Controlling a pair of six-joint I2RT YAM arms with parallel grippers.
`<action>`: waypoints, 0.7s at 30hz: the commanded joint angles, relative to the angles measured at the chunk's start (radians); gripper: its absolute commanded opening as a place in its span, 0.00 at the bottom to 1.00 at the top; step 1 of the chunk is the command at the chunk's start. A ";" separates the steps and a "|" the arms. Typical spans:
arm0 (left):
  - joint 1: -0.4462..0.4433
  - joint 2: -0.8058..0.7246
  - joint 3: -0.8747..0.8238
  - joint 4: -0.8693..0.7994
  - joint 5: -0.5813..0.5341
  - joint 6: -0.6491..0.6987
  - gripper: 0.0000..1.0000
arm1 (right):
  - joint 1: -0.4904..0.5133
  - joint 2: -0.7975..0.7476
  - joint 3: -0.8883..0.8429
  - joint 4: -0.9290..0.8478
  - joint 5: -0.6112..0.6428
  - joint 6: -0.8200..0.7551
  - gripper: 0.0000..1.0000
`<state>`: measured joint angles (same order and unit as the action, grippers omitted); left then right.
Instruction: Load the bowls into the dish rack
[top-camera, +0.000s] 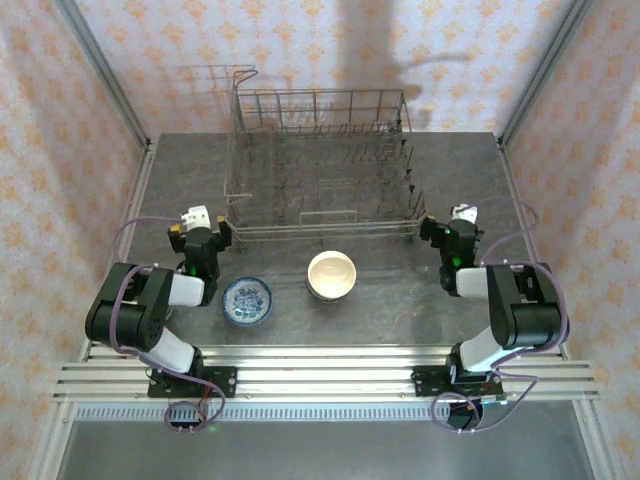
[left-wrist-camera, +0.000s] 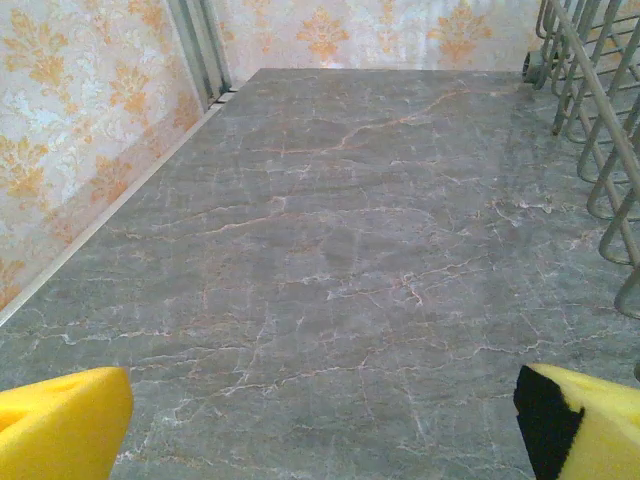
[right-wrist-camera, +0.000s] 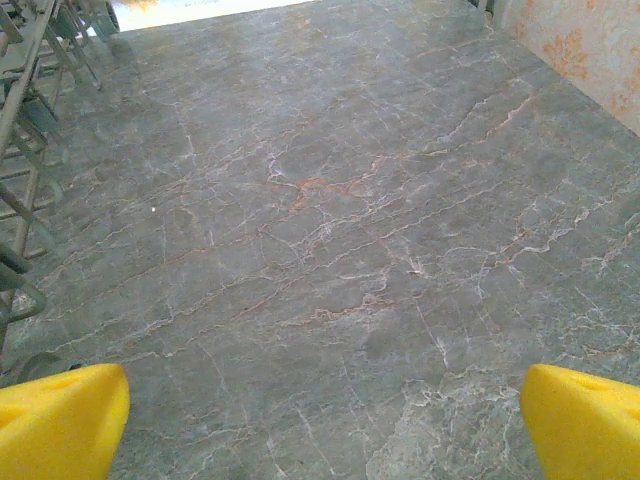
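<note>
Grey veined stone forms the table (top-camera: 400, 310), enclosed by wallpaper (top-camera: 330, 50) printed with an orange floral motif and by slanted metal frame posts (top-camera: 100, 70). We locate the dish rack (top-camera: 320, 232) at the far centre of the table, upright, with one long side facing the arms.

Two bowls stand on the table, outside the rack:
- We find the cream bowl (top-camera: 331, 275) in front of the rack's near side, close to it but apart, mouth upward.
- We find the blue-and-white bowl (top-camera: 248, 300) to the left of the cream bowl, near it but not touching, mouth upward and nearer the arm bases.

The left gripper (top-camera: 201, 232) sits beside the rack's near left corner, low over the table. In the left wrist view we see its yellow fingertips (left-wrist-camera: 60, 425) spread to the two lower corners, with bare stone between them and rack wires along the right edge. We read this end effector as released, grasping nothing.

The right gripper (top-camera: 452, 230) sits beside the rack's near right corner. In the right wrist view its fingertips (right-wrist-camera: 585, 425) are likewise spread wide over bare stone, with rack wires at the left edge. We read it as released and empty.

Both grippers are well apart from either bowl.
</note>
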<state>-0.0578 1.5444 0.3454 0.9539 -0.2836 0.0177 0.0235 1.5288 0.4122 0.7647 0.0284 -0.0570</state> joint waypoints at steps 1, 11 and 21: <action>0.024 -0.010 0.021 -0.021 0.025 -0.031 1.00 | 0.004 -0.003 0.010 0.012 -0.001 0.003 1.00; 0.044 -0.014 0.017 -0.020 0.063 -0.045 1.00 | 0.004 -0.003 0.010 0.012 -0.001 0.003 1.00; 0.044 -0.013 0.018 -0.022 0.062 -0.044 1.00 | 0.004 -0.002 0.010 0.011 -0.002 0.005 1.00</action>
<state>-0.0185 1.5444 0.3454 0.9466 -0.2169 -0.0105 0.0235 1.5288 0.4122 0.7647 0.0257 -0.0570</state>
